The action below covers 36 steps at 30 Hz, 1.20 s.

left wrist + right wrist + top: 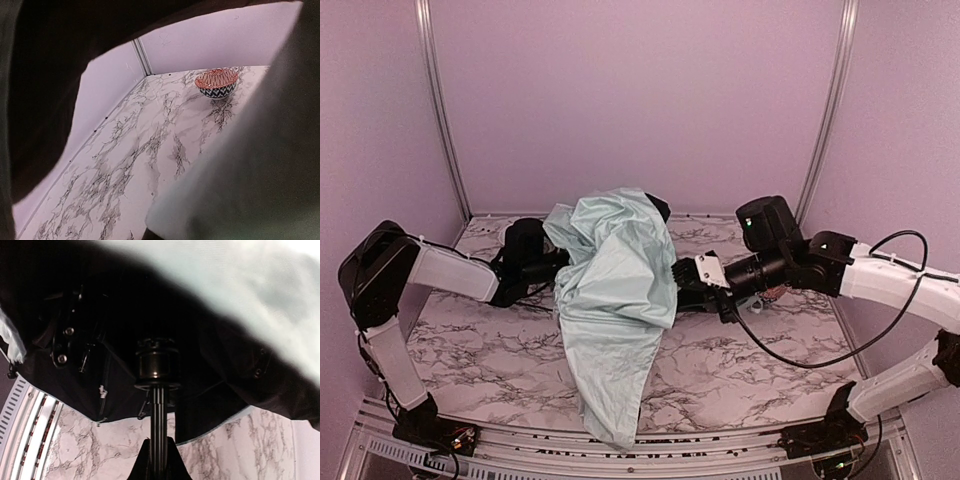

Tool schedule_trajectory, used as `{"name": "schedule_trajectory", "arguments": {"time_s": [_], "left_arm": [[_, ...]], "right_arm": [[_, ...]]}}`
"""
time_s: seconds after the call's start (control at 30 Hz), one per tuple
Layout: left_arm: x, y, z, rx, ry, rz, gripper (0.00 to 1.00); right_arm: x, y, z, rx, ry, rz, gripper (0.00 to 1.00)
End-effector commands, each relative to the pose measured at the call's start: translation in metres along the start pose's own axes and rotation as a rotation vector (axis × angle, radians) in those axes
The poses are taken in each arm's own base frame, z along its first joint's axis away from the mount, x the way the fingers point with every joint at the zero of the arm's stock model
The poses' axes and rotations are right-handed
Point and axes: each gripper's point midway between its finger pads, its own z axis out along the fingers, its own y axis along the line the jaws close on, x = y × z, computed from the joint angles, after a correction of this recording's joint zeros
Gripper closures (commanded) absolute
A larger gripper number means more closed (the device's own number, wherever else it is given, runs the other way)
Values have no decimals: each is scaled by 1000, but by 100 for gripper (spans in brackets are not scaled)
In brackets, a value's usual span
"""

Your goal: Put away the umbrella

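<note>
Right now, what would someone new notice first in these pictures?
A pale green umbrella lies crumpled mid-table, cloth spilling over the near edge. The left arm and right arm reach in from the sides, right jaws shut on its black shaft. A patterned bowl stands near the wall.

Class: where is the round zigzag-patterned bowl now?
Left wrist view, upper right: the orange-lined zigzag bowl stands on the marble table near the lilac wall.

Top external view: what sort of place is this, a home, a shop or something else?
Most likely a robot test cell in a lab. Plain lilac walls with metal corner rails close in a marble-patterned table, and a left arm and a right arm are mounted at its near edge.
</note>
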Motion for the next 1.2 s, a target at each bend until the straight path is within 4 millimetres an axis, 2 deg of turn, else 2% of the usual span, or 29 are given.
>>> {"name": "schedule_trajectory", "arguments": {"time_s": [0.0, 0.1, 0.23, 0.37, 0.5, 0.63, 0.7, 0.87, 0.9, 0.93, 1.0, 1.1, 1.17], "left_arm": [[-4, 8, 8, -2, -19, 66, 100], [-3, 8, 10, 5, -21, 75, 100], [4, 2, 10, 24, -10, 86, 100], [25, 2, 12, -2, 44, 133, 99], [37, 20, 21, -77, 91, 149, 100], [33, 35, 34, -109, 83, 147, 100], [38, 35, 38, -103, 89, 135, 99], [53, 39, 41, -124, 125, 124, 97], [54, 42, 41, -142, 133, 121, 95], [55, 47, 40, -166, 143, 123, 87], [56, 66, 37, -257, 174, 125, 64], [58, 109, 28, -444, 224, 89, 36], [60, 141, 15, -588, 253, 52, 22]], "right_arm": [[20, 34, 25, -41, 69, -77, 100], [49, 58, 45, -91, 136, -91, 100], [80, 75, 66, -130, 193, -82, 100], [106, 75, 81, -120, 244, -91, 100], [130, 72, 95, -123, 312, -95, 100], [136, 60, 102, -107, 338, -107, 100], [141, 58, 102, -105, 353, -127, 100], [161, 71, 106, -151, 396, -104, 100], [161, 73, 106, -155, 389, -93, 100], [161, 74, 106, -158, 385, -85, 100], [162, 73, 105, -154, 385, -62, 100], [169, 71, 104, -145, 404, -28, 100], [176, 70, 102, -137, 423, -11, 100]]}}
